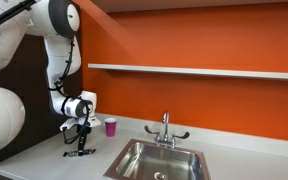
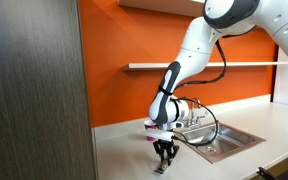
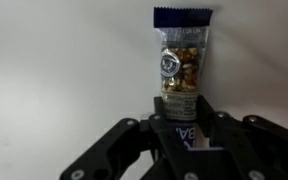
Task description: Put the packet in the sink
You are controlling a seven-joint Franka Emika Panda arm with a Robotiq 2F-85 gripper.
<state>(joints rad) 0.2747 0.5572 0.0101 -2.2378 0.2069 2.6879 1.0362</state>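
Observation:
The packet (image 3: 182, 55) is a dark oblong pack with a clear window showing golden pieces. In the wrist view it lies on the pale counter and stretches away from me. My gripper (image 3: 184, 112) is shut on its middle, one finger on each side. In both exterior views the gripper (image 1: 80, 143) (image 2: 165, 153) points down at the counter, to the side of the sink, and the packet shows only as a dark sliver (image 1: 79, 152) beneath it. The steel sink (image 1: 126, 158) (image 2: 234, 141) has a chrome tap (image 1: 166, 128) behind it.
A small pink cup (image 1: 110, 126) stands on the counter between the gripper and the sink. An orange wall with a white shelf (image 1: 194, 70) runs behind. A tall dark cabinet (image 2: 34, 90) stands beside the counter.

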